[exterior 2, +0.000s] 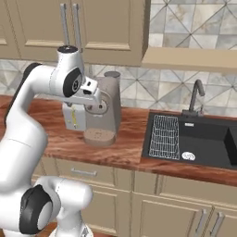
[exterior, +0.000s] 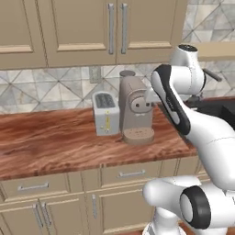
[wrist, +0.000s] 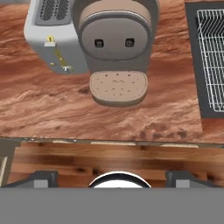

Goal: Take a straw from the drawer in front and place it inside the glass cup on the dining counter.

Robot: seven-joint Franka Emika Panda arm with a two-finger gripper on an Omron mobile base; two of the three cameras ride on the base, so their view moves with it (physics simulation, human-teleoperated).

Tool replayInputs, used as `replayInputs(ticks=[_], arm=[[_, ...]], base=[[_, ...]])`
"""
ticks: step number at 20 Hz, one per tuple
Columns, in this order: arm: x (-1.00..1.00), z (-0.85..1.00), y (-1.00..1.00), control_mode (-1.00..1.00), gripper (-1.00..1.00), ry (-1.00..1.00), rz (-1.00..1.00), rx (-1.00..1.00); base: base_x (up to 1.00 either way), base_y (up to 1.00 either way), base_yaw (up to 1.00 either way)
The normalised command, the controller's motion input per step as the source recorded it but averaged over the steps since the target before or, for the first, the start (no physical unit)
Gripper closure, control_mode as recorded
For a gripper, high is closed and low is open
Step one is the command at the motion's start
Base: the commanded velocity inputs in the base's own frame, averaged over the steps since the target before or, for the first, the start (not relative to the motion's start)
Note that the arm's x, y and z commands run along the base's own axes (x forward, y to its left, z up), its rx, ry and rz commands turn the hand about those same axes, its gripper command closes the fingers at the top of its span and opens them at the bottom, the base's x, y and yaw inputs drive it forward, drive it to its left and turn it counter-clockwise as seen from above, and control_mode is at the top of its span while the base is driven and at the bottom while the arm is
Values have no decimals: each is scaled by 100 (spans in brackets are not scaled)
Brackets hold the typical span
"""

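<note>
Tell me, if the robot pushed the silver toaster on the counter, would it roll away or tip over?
Probably neither. The toaster is a boxy block with flat sides standing flat on the wooden worktop, so it would likely slide, not roll. A high shove might rock it, since it looks taller than it is deep. The coffee machine close beside it would likely stop a sideways slide.

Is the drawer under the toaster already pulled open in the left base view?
No, the drawer below the toaster sits flush with the cabinet front, its silver handle against the closed panel.
</note>
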Motion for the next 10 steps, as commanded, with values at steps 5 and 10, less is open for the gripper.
replayInputs(ticks=[5,10], arm=[[0,0,0,100,-100,0,0,0],[0,0,0,100,-100,0,0,0]], base=[[-1,-76,41],[-15,-91,54]])
